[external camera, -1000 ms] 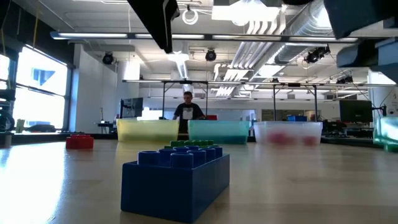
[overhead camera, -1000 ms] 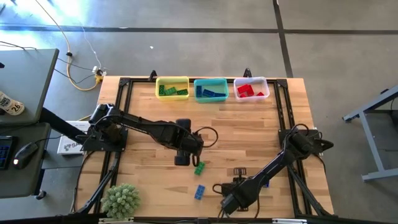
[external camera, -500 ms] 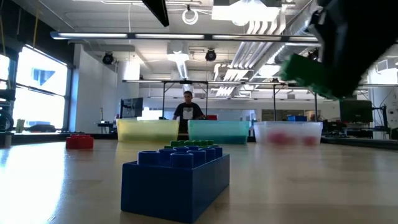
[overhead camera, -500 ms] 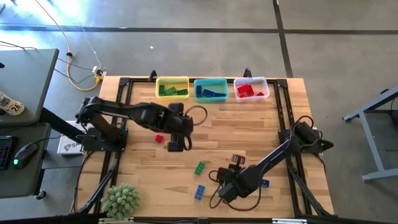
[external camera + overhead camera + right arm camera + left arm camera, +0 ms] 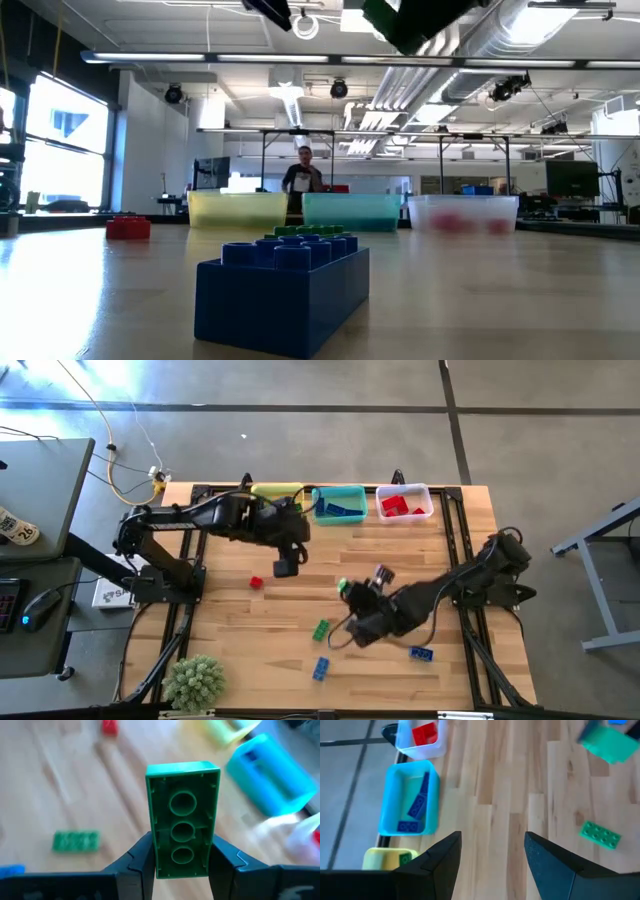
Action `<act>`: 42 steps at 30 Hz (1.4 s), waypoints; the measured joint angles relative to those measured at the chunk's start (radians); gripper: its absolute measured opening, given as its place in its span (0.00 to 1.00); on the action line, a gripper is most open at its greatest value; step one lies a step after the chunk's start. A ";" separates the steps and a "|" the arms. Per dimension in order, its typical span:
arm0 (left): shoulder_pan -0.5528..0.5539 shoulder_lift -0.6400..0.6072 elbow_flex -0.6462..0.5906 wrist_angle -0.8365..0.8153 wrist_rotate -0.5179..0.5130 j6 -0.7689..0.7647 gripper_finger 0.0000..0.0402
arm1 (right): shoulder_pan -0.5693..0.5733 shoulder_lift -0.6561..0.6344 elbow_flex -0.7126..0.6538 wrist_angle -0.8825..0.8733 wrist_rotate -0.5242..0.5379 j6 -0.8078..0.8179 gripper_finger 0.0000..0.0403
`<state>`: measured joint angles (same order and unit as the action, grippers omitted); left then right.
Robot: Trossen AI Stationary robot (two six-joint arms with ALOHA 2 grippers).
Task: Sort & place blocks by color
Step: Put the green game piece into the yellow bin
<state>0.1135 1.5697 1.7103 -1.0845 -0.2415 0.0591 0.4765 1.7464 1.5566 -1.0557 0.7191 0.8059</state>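
Fingers of the right gripper clamp a green block.

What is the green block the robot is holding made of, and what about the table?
The green block in the right tool looks like hard molded plastic: smooth, with hollow round tubes underneath. The table looks like wood, pale planks with visible grain and seams, probably sealed.

Floor: you see grey concrete with dark seams.
Ceiling: you have exposed ducts and strip lights.
Window: bright, on one side.
Furniture: a desk with a mouse beside your table.
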 joint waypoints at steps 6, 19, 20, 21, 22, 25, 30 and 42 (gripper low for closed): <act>0.066 0.001 -0.011 0.080 0.109 0.061 0.51 | -0.085 -0.122 0.000 0.000 0.034 -0.146 0.28; 0.174 0.001 -0.023 0.374 0.266 0.102 0.51 | -0.277 -0.347 0.000 0.148 -0.093 -0.570 0.28; 0.180 0.001 -0.022 0.399 0.269 0.103 0.51 | -0.292 -0.357 0.000 0.166 -0.113 -0.603 0.28; 0.184 0.001 -0.023 0.420 0.270 0.103 0.51 | -0.305 -0.366 0.000 0.179 -0.132 -0.632 0.28; 0.190 0.001 -0.022 0.438 0.271 0.104 0.51 | -0.319 -0.372 0.000 0.187 -0.150 -0.658 0.28; 0.199 0.001 -0.023 0.484 0.283 0.124 0.51 | -0.362 -0.387 0.000 0.220 -0.210 -0.740 0.28; 0.201 0.001 -0.023 0.548 0.328 0.128 0.51 | -0.428 -0.400 0.000 0.263 -0.310 -0.856 0.28; 0.201 0.002 -0.023 0.590 0.309 0.133 0.51 | -0.550 -0.400 0.000 0.336 -0.446 -1.043 0.28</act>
<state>0.3149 1.5719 1.6878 -0.4950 0.0673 0.1921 -0.0733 1.3460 1.5566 -0.7193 0.2727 -0.2370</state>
